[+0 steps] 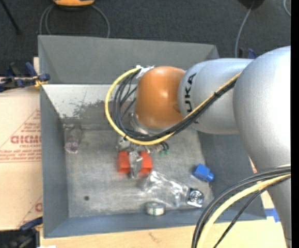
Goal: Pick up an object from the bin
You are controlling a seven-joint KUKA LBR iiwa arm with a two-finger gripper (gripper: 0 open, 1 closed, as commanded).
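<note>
My gripper (135, 165) reaches down in the middle of the bin, under the orange wrist cover. Its orange-red fingertips stand on both sides of a silvery thing. A crumpled clear plastic bag (164, 186) lies just right of and below the gripper. Whether the fingers close on the silvery thing I cannot make out.
A small blue block (203, 173) lies at the right of the bin floor. A round metal piece (195, 197) and a pale disc (154, 208) sit near the front wall. A clear plastic cup (73, 138) stands at the left.
</note>
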